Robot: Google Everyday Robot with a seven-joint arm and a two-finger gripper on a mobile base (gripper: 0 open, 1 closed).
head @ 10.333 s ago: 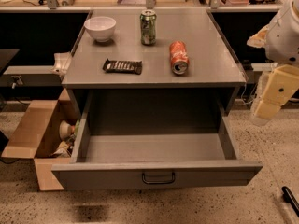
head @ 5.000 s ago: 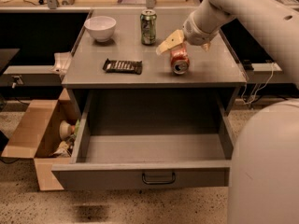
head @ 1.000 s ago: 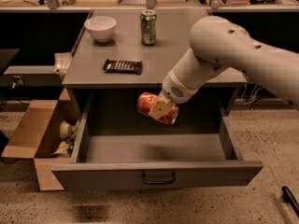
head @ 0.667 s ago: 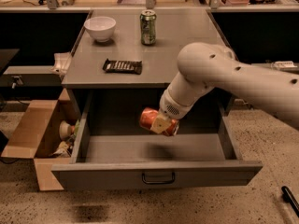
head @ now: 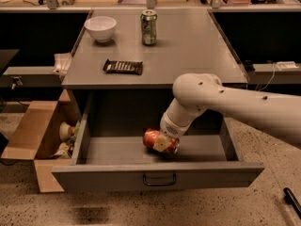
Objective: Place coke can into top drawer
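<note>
I see my gripper (head: 163, 143) low inside the open top drawer (head: 160, 178), near its floor. Its fingers are opening around the coke can (head: 153, 138), which lies sideways.

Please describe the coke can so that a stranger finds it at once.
Look at the open top drawer below the grey cabinet top. Inside it, the gripper is releasing the coke can on its side. It is red-orange, unlike the upright green can above.

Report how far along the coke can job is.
Done: the top drawer stands open and the coke can is off the cabinet top. In hand: the gripper is releasing the can on its side, low inside the drawer. Left: finish releasing it and pull the arm out.
</note>
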